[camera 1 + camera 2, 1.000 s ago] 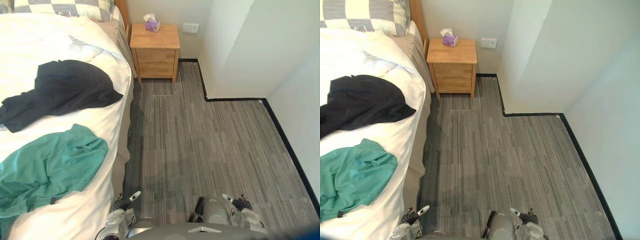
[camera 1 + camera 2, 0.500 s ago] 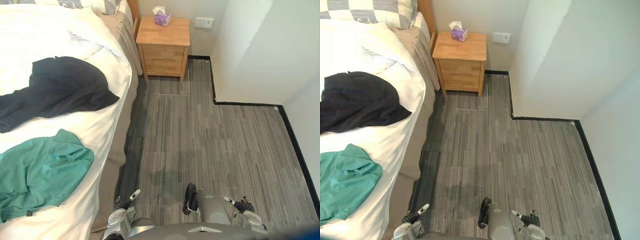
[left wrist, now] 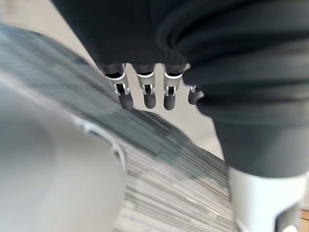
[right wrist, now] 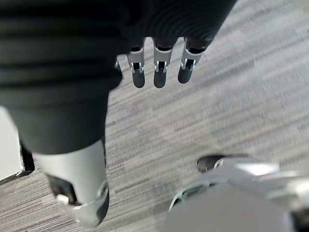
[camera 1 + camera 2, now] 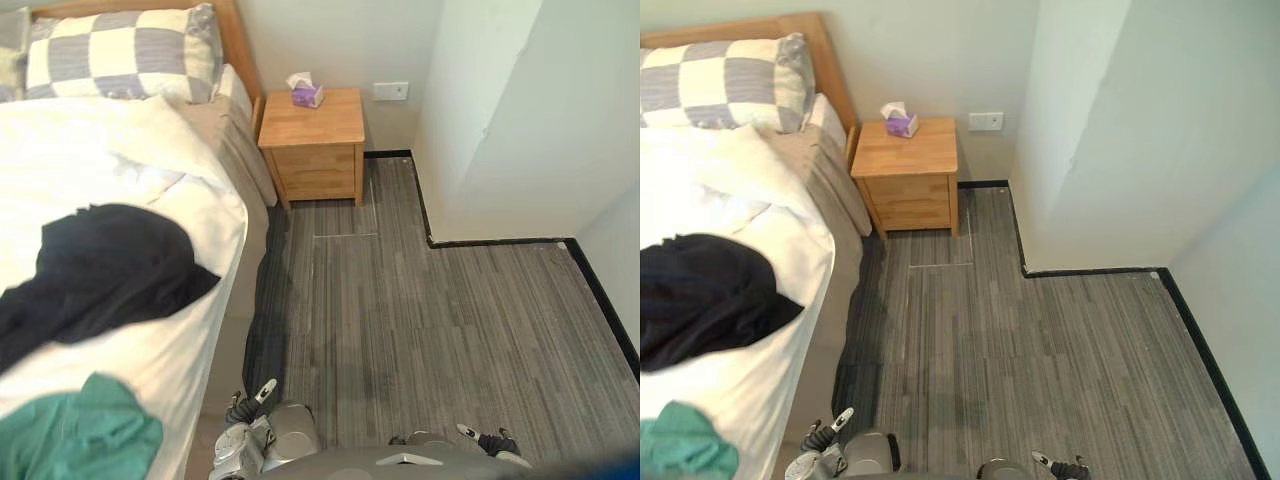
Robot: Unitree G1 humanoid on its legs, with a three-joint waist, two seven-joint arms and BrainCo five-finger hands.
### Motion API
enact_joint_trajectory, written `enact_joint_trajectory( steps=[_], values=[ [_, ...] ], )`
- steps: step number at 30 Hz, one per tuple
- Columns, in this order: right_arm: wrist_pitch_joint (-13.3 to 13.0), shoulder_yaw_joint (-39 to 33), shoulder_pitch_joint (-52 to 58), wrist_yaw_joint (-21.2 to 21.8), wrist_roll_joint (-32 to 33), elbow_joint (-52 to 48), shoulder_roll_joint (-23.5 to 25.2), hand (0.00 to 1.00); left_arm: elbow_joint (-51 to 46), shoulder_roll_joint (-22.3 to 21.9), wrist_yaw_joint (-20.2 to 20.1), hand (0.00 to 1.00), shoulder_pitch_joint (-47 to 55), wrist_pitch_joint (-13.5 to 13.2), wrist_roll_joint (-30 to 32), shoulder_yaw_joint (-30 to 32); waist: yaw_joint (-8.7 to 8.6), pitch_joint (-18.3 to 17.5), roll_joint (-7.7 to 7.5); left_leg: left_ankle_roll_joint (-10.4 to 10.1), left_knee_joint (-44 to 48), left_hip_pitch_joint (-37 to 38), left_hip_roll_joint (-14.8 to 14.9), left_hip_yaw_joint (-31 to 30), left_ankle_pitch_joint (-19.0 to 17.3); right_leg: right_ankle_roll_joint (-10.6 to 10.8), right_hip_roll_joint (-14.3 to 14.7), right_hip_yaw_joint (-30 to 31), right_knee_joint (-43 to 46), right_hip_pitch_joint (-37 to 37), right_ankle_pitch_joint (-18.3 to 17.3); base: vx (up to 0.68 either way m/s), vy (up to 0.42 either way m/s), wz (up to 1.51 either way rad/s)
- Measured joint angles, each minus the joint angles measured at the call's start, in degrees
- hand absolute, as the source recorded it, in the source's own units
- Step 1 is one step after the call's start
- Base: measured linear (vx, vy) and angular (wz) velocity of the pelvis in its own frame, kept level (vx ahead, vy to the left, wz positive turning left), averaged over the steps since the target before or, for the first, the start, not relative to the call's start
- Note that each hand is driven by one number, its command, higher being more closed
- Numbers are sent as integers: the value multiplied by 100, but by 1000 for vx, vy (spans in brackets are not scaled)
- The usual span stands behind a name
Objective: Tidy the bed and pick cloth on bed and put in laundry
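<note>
Lying on the white bed (image 5: 90,150) at left, the black cloth (image 5: 100,265) sits farther than the green cloth (image 5: 80,440) — both appear in the eye views. The wrist views add finger detail: the left hand (image 3: 148,94) and right hand (image 4: 159,72) hang low over the grey floor (image 5: 420,300), fingers straight and apart, holding nothing.

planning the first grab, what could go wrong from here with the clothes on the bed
The black cloth lies on the rumpled white duvet, so a grab may catch both. The green cloth is cut off at the head view's edge, easy to misjudge. The left hand and right hand hang open, low.
</note>
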Motion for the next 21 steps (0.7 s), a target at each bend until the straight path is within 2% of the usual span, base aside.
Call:
enact_joint_trajectory(
  steps=[1,2,3,4,5,6,8,10,12,13,14,15,16,17,18,19,20,21],
  values=[
    [0,-22,30,-1,1,-40,-2,0,-18,-1,-1,0,15,1,2,-55,-9,-10,32,10,-546,-29,-74,-2,238,92,-26,9,-53,34,-47,463,342,-28],
    [22,-45,74,-19,-1,3,37,0,-17,66,-19,0,16,-15,-9,-114,21,-54,-21,374,-1078,85,-311,92,616,310,-180,138,-128,207,-199,403,275,-2],
    [16,-10,79,-11,-4,-9,91,0,-19,144,-9,0,18,-10,2,-201,-16,-110,-127,399,-1217,110,-413,133,623,282,-242,185,-155,182,-132,487,293,-2],
    [2,86,56,-19,-10,-55,168,0,-32,198,-17,0,-4,-9,12,-244,5,-193,-282,446,-1304,71,-496,184,561,268,-307,214,-187,101,86,338,147,1],
    [2,97,30,-23,-10,-52,176,0,-27,220,-22,0,-15,-2,12,-237,30,-178,-317,508,-1277,69,-503,195,568,280,-319,233,-231,104,209,414,185,-17],
    [8,113,15,-20,-30,-51,200,0,-18,239,-33,0,-13,28,-3,-182,123,-193,-360,689,-1196,136,-493,319,463,353,-360,394,-273,141,473,342,144,-18],
    [10,102,38,-17,-87,-51,203,0,-22,233,-34,0,28,42,-3,-170,225,-220,-381,746,-1288,432,-485,525,429,358,-387,595,-209,213,785,357,144,-31],
    [7,99,29,6,-172,-54,225,0,-10,262,-38,0,93,50,0,-172,288,-285,-429,746,-1525,718,-589,617,424,380,-464,697,240,85,880,304,115,-29],
    [7,85,28,37,-171,-49,188,0,47,289,-41,0,158,87,6,-196,241,-397,-376,709,-2051,1104,-692,607,392,427,-511,838,1281,-359,866,260,111,-12],
    [15,86,15,41,-172,-54,146,0,63,306,-42,0,176,109,10,-212,214,-392,-381,689,-2386,1438,-776,565,287,846,-616,918,2484,-855,945,304,104,13],
    [30,92,38,44,-173,-54,159,0,142,374,-45,0,176,130,13,-295,106,-371,-415,711,-2482,1647,-878,440,202,1239,-765,930,3330,-1138,1251,250,62,30],
    [38,86,62,49,-169,-56,185,0,179,376,-45,0,175,143,13,-328,57,-358,-399,745,-2515,1765,-912,385,136,1257,-838,927,3784,-1269,1417,274,6,51],
    [77,77,105,59,-171,-56,182,0,225,420,-37,0,200,178,14,-315,-15,-357,-412,768,-2500,2021,-935,299,34,1108,-978,751,4589,-1509,1061,320,-11,46],
    [78,64,121,59,-161,-76,170,0,230,419,-41,0,237,191,23,-327,-55,-345,-350,745,-2541,2296,-886,220,-20,803,-1087,395,5094,-1729,533,389,-43,55],
    [75,77,113,58,-169,-115,138,0,224,417,-42,0,232,192,24,-398,-81,-327,-280,731,-2582,2439,-777,107,-39,644,-1095,54,5190,-1912,191,392,-93,61],
    [71,104,94,78,-169,-175,38,0,209,401,-45,0,211,185,24,-465,-96,-261,-143,725,-2648,2593,-564,-5,-37,451,-968,-262,4949,-2169,-118,305,-121,58],
    [67,123,70,82,-170,-195,-28,0,213,384,-44,0,211,186,23,-479,-100,-214,-62,694,-2617,2633,-386,-48,-18,420,-829,-380,4537,-2368,-264,282,-188,51],
    [65,166,15,82,-173,-229,-54,0,220,378,-43,0,228,188,23,-482,-108,-183,-14,612,-2573,2652,-217,-120,31,445,-673,-365,3905,-2534,-259,212,-187,40]
  ],
)
